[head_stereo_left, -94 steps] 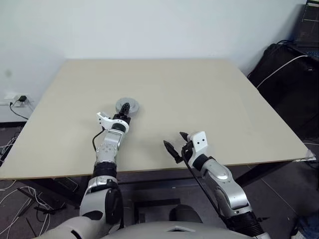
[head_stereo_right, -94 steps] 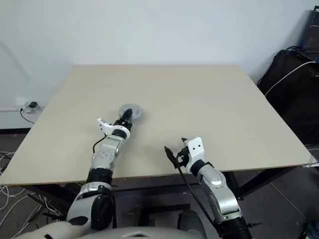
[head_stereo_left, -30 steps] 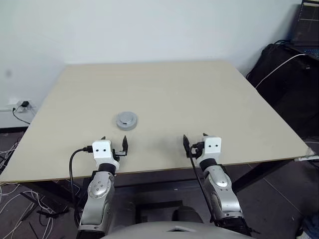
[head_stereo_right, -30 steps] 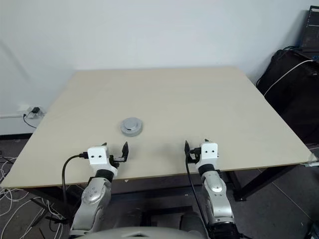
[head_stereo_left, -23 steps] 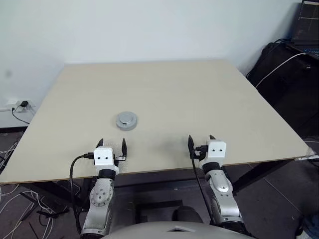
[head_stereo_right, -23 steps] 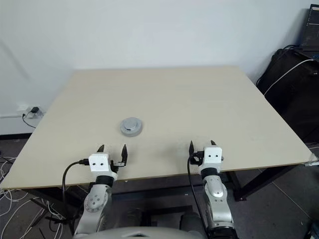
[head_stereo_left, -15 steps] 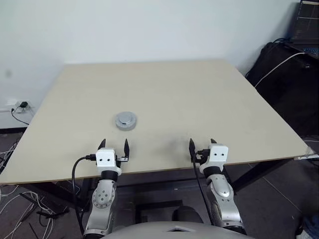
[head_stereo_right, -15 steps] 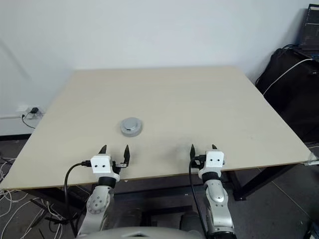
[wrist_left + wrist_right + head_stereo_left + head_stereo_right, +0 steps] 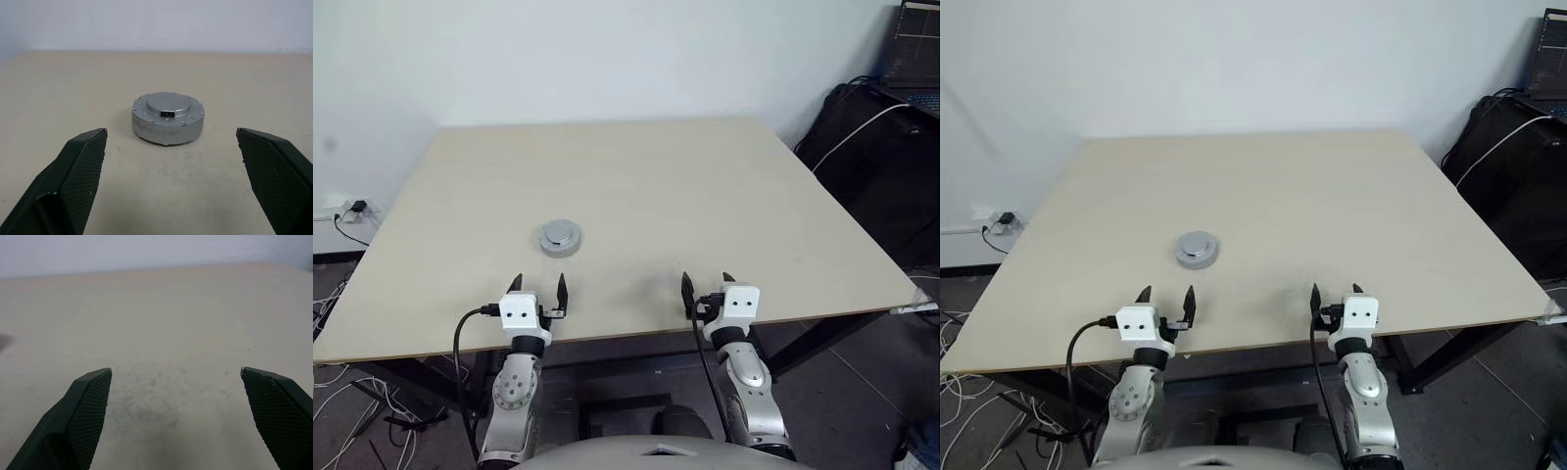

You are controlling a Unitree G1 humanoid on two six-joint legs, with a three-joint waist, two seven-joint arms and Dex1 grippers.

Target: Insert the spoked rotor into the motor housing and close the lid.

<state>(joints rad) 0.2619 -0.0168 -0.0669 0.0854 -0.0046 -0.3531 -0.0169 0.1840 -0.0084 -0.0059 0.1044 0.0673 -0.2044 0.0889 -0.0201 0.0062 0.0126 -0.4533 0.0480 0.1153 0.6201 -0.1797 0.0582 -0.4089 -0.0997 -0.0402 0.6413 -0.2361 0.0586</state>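
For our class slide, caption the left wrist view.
Closed silver motor housing sits on the beige table, framed by the open left hand.

The lid [image 9: 167, 110] covers the motor housing [image 9: 166, 128]; its interior is hidden. Dark equipment [image 9: 891, 147] at 3 o'clock of the counter [image 9: 705, 196] is cut off.

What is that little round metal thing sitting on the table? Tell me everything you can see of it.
It is the motor housing with its lid on: a low round puck of dull silver metal, a little scuffed on its side. The flat top has a raised middle disc, small holes around the rim and a small dark rectangular socket. It sits flat on the beige table, toward the robot's left, with nothing else touching it.
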